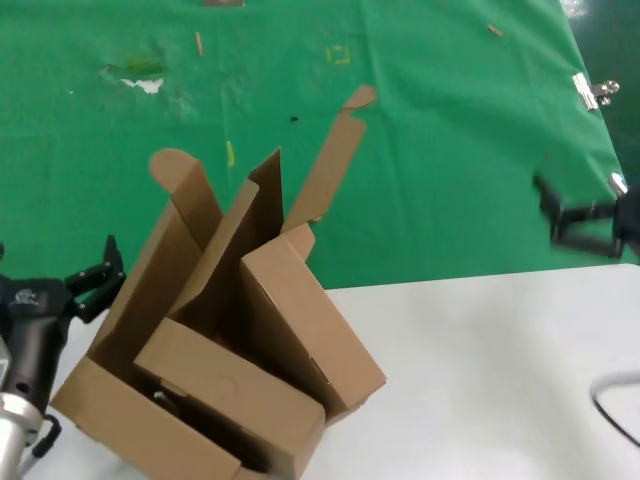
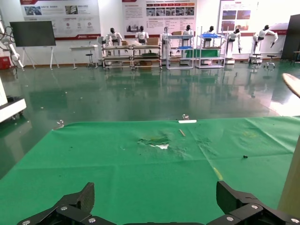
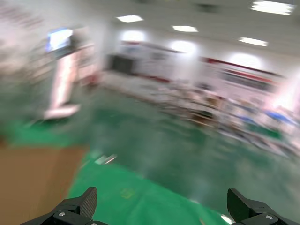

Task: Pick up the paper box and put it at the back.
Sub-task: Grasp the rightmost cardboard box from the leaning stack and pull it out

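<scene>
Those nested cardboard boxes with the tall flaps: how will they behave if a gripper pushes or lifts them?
The nested cardboard boxes look light, being thin corrugated board with open insides, so a push would probably slide them across the white tabletop. The tall upright flaps would likely bend if gripped. Lifted by one box, the others may slip out, since they look only loosely nested.

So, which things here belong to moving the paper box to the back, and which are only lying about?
Job: nested cardboard boxes, the paper box among them; green cloth at the back; left gripper, open beside the boxes; right gripper, open over the cloth.
Lying about: binder clips, scraps on the cloth.
</scene>
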Robot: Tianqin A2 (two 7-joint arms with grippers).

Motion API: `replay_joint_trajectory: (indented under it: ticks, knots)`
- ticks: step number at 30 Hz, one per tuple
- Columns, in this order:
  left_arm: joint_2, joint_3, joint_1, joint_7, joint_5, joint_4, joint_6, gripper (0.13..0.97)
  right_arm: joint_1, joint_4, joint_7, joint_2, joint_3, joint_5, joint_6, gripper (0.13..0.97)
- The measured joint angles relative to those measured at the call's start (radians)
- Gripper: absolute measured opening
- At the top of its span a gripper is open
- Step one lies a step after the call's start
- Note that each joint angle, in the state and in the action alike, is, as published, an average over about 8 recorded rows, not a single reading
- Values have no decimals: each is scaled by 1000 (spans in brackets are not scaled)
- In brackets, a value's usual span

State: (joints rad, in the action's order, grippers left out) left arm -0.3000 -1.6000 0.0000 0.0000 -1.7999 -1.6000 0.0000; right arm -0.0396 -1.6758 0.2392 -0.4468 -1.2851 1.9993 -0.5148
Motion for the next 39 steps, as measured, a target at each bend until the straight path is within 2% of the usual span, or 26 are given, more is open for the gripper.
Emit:
replay_joint_trajectory:
  ticks: [3,8,16,17,22,24,28,30,34,39]
  knots:
    - [0,0,0,0,0,0,0,928,-41,29,154,-87,17,6,-155,966]
    - [0,0,0,0,0,0,0,928,-96,129,401,-195,-33,-30,-401,966]
    - [0,0,0,0,0,0,0,928,-93,276,756,-200,-130,-12,-731,966]
    - [0,0,0,0,0,0,0,878,-86,289,783,-194,-141,-8,-753,966]
    - [0,0,0,0,0,0,0,627,-44,326,846,-166,-195,3,-794,966]
    - [0,0,0,0,0,0,0,527,-27,332,850,-155,-214,4,-795,925]
    - [0,0,0,0,0,0,0,527,3,333,846,-134,-243,4,-781,843]
    - [0,0,0,0,0,0,0,478,16,333,842,-124,-253,5,-771,802]
    - [0,0,0,0,0,0,0,381,38,338,830,-103,-267,9,-746,802]
    - [0,0,0,0,0,0,0,301,54,349,817,-76,-272,16,-712,690]
